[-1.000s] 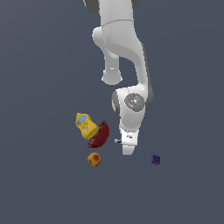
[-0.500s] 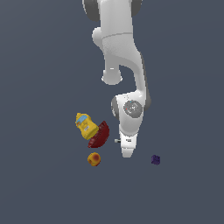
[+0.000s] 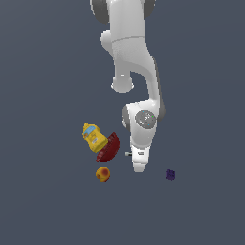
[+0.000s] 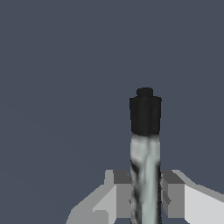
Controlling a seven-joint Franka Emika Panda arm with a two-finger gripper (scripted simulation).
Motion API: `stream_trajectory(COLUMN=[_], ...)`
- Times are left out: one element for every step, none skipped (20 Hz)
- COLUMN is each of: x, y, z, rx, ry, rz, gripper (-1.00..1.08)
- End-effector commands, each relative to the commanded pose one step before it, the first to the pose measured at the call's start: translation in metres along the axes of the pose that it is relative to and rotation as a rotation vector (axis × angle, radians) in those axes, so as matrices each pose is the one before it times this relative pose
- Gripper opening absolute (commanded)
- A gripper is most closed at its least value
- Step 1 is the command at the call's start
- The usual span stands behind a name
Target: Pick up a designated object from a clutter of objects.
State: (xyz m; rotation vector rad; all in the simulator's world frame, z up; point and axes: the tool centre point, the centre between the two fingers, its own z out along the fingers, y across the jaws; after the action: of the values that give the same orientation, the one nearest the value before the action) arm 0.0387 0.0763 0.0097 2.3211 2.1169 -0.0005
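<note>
Gripper (image 4: 145, 192) clamped on grey-black marker (image 4: 145, 148), red bowl piece (image 3: 109, 148) beside yellow toy (image 3: 94, 137)

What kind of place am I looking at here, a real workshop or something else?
Most likely a computer-made test scene, not a real room. The ground is one flat grey with no walls or furniture, the white arm looks smooth and rendered, and the yellow toy and orange ball look blocky.
</note>
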Motion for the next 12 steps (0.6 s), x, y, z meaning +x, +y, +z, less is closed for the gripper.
stream_trajectory(x=[0.00004, 0.00002, 0.00006, 0.00010, 0.00014, 0.00018, 0.00021, 0.00040, 0.00029, 0.00033, 0.00037, 0.00057], y=[0.00001, -0.00009, -0.00026, -0.00043, -0.00061, -0.00078, -0.00095, -0.00116, -0.00130, -0.00147, -0.00165, -0.00185], z=[0.00009, -0.00021, -0.00064, -0.00107, -0.00150, -0.00193, -0.00236, -0.00290, -0.00322, -0.00366, -0.00409, -0.00448], rx=[0.00000, 0.00000, 0.00000, 0.00000, 0.00000, 0.00000, 0.00000, -0.00027, 0.00000, 0.00000, 0.00000, -0.00007], ry=[0.00004, 0.00000, 0.00000, 0.00000, 0.00000, 0.00000, 0.00000, -0.00033, 0.00000, 0.00000, 0.00000, -0.00065], rz=[-0.00011, 0.00000, 0.00000, 0.00000, 0.00000, 0.00000, 0.00000, -0.00024, 0.00000, 0.00000, 0.00000, -0.00024], gripper=[-1.00, -1.00, -1.00, -1.00, -1.00, -1.00, -1.00, -1.00, -1.00, -1.00, -1.00, -1.00])
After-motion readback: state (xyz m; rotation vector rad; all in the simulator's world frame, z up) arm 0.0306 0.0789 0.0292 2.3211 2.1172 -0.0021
